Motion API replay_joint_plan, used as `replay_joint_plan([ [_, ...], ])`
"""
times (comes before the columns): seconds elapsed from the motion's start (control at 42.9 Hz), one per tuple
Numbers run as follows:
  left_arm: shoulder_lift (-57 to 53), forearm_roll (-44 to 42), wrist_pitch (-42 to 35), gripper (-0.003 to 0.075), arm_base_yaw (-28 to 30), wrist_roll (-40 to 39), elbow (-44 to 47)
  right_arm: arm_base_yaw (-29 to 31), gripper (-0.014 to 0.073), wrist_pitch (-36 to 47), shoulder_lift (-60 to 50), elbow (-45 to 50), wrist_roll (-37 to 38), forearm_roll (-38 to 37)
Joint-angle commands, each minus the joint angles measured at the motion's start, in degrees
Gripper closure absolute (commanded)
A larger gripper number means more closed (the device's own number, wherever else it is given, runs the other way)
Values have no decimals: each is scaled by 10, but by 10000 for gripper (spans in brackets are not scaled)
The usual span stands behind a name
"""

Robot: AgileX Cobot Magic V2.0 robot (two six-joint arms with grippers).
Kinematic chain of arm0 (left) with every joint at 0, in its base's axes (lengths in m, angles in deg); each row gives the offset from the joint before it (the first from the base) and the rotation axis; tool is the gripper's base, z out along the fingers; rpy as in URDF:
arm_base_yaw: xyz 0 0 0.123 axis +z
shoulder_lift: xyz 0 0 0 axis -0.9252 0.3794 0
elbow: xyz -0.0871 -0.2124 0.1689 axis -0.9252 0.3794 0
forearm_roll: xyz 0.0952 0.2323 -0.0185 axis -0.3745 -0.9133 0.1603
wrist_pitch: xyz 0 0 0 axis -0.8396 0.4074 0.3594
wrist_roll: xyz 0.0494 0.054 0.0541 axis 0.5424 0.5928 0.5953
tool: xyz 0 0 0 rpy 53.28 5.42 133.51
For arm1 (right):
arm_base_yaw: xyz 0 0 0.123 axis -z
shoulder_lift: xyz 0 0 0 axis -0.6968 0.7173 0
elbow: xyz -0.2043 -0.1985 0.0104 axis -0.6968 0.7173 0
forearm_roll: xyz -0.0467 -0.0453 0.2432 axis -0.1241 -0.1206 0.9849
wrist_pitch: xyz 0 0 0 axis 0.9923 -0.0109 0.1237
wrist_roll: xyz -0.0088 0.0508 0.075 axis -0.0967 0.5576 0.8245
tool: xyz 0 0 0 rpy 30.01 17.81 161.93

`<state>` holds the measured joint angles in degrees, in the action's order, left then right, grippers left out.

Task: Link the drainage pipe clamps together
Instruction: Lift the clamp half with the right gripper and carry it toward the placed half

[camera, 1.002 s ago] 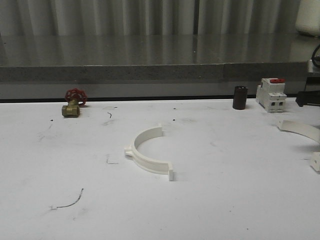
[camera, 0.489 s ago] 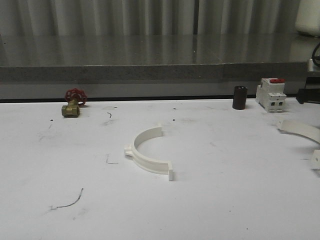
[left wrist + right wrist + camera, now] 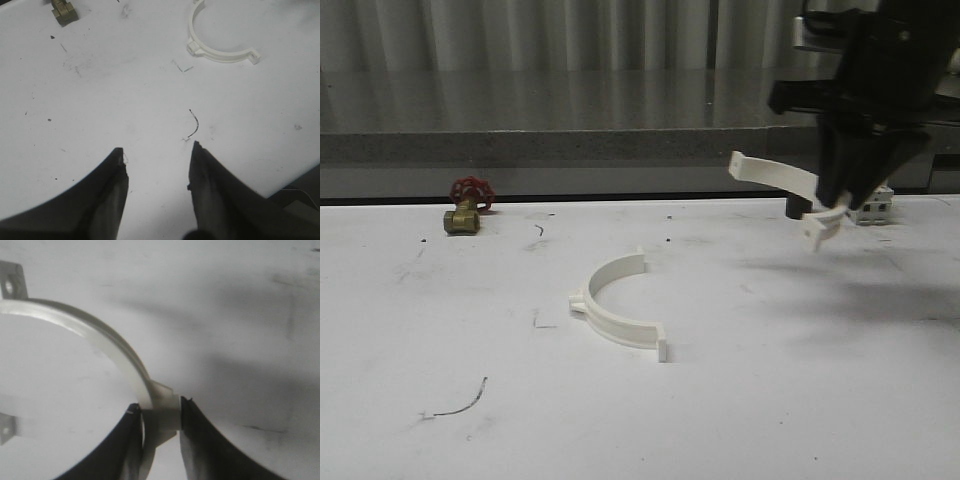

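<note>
One white drainage pipe clamp (image 3: 615, 310) lies flat on the white table near the middle, its opening facing back right; it also shows in the left wrist view (image 3: 220, 50). A second white clamp half (image 3: 775, 172) hangs in the air at the back right, held by my right gripper (image 3: 832, 208), which is shut on the band's middle block (image 3: 162, 412). Its tabbed end (image 3: 11, 282) sticks out away from the fingers. My left gripper (image 3: 157, 155) hovers open over bare table, well short of the lying clamp.
A brass valve with a red handwheel (image 3: 466, 207) stands at the back left. A dark cylinder (image 3: 796, 205) and a white breaker (image 3: 875, 205) sit at the back right, partly behind the right arm. A grey ledge (image 3: 570, 145) runs along the table's far edge.
The right arm has come into the front view from the right, lifting the second clamp off the table and carrying it left and up. The lying clamp has not moved.
</note>
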<state>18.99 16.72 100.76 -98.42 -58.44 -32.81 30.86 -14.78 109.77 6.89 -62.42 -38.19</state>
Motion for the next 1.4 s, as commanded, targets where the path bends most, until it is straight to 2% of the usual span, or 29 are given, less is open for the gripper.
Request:
replay_joint_plan([
  [0.0, -3, 1, -35, 429, 0, -1, -14, -35, 399, 5, -32, -29, 50, -16],
  [0.186, -3, 1, -35, 429, 0, -1, -14, -85, 399, 6, -31, -35, 151, -59],
  [0.419, -3, 1, -35, 429, 0, -1, -14, -113, 399, 20, 3, -40, 196, -51],
  [0.839, -3, 1, -35, 429, 0, -1, -14, -113, 399, 70, 57, -43, 192, -44],
  [1.375, -3, 1, -35, 429, 0, -1, -14, -113, 399, 83, 72, -43, 186, -53],
])
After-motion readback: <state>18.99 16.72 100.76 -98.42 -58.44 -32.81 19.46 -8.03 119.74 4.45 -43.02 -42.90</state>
